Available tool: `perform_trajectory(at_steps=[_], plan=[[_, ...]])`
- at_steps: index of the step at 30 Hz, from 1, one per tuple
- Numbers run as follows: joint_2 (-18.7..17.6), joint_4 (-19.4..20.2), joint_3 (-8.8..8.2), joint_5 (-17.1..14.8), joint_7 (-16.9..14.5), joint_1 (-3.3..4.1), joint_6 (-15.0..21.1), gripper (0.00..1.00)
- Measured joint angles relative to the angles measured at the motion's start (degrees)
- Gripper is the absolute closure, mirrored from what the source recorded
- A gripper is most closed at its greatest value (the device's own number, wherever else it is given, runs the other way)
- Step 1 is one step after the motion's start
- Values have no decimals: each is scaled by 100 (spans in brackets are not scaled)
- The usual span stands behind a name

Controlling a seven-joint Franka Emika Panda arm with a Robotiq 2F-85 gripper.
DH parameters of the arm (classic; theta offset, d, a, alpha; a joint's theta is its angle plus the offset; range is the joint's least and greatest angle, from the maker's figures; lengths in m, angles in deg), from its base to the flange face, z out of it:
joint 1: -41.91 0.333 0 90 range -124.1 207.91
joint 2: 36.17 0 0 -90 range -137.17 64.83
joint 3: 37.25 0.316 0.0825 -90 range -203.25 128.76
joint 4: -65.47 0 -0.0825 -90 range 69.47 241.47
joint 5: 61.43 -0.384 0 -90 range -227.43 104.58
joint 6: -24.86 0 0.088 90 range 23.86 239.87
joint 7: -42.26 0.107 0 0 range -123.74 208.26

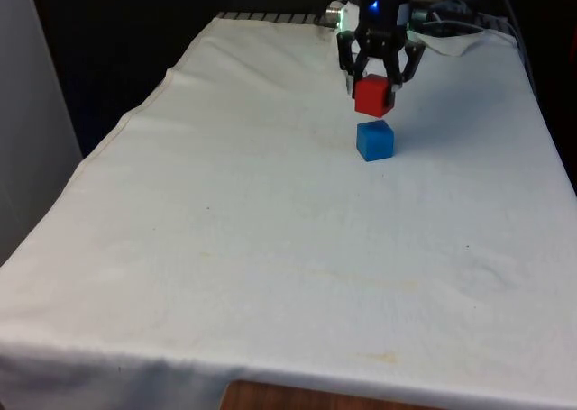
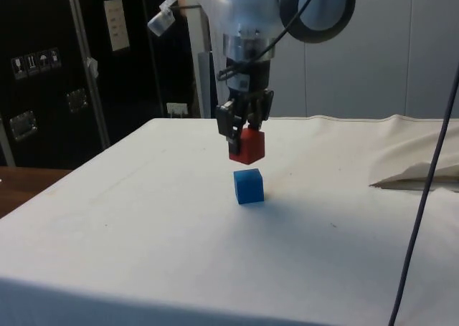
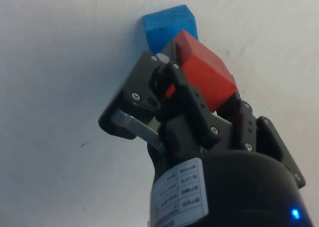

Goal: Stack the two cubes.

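A red cube (image 1: 373,96) (image 2: 247,145) (image 3: 204,76) hangs in the air, tilted, with my gripper (image 1: 376,81) (image 2: 244,131) (image 3: 197,90) shut on it. A blue cube (image 1: 374,141) (image 2: 248,185) (image 3: 167,26) rests on the white cloth just below the red one. A small gap separates the two cubes in the side view. In the wrist view the red cube covers part of the blue cube.
The white cloth (image 1: 270,230) covers the whole table. Cables and a folded edge of cloth (image 2: 416,172) lie near the robot's base. A cable (image 2: 423,197) hangs across the side view's right.
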Motion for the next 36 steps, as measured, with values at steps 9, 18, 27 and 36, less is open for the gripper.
perform_trajectory(at_steps=[9,18,27,36], plan=[[-235,46,11,-109,0,0,367,96],[-246,40,17,-109,0,0,372,96],[-481,-52,17,-115,0,0,441,96],[-573,-120,6,-120,0,-17,447,96]])
